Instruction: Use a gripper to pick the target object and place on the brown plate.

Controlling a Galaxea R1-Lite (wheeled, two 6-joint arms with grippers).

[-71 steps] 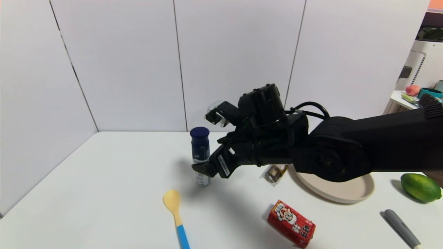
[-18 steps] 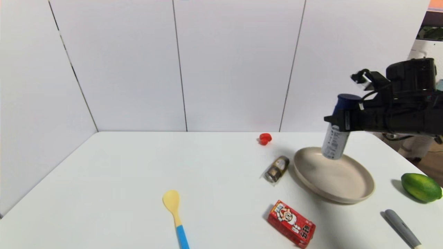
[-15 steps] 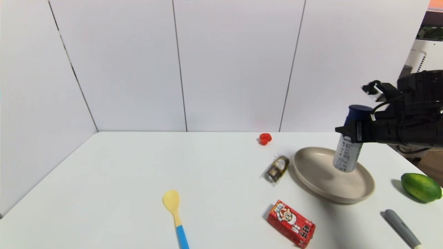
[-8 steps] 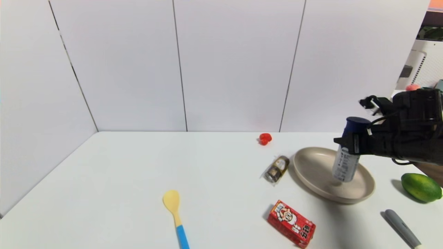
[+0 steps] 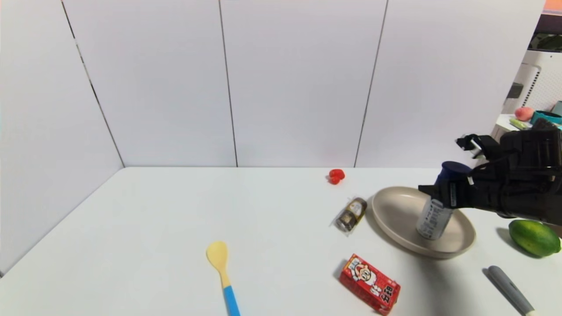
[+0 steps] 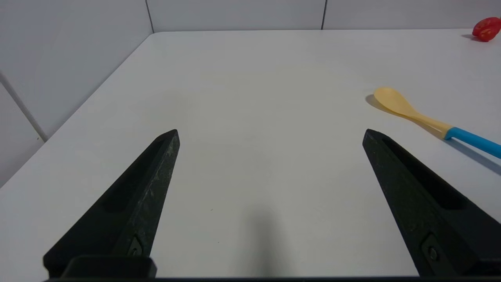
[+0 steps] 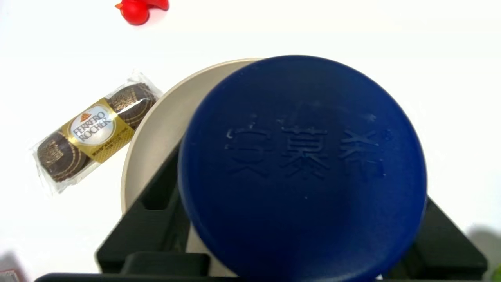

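Now the right pincer [image 5: 443,195] grips the bottle [image 5: 434,219], upright on the brown plate [image 5: 395,215], inside its rim.

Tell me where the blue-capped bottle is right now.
In the head view the bottle is at the table's right, upright on the tan plate, gripped near its top by the right tool, with the chocolate pack just left of the plate.

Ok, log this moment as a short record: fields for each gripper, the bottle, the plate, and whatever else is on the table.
right gripper: shut on the bottle, over the plate
bottle: upright, slightly tilted, base on or just above the plate; blue cap up
brown plate: on the table, right side
left gripper: open, holding nothing, parked above bare table
nearby: chocolate pack beside the plate's left rim; red carton; spoon; red toy; green fruit; grey pen
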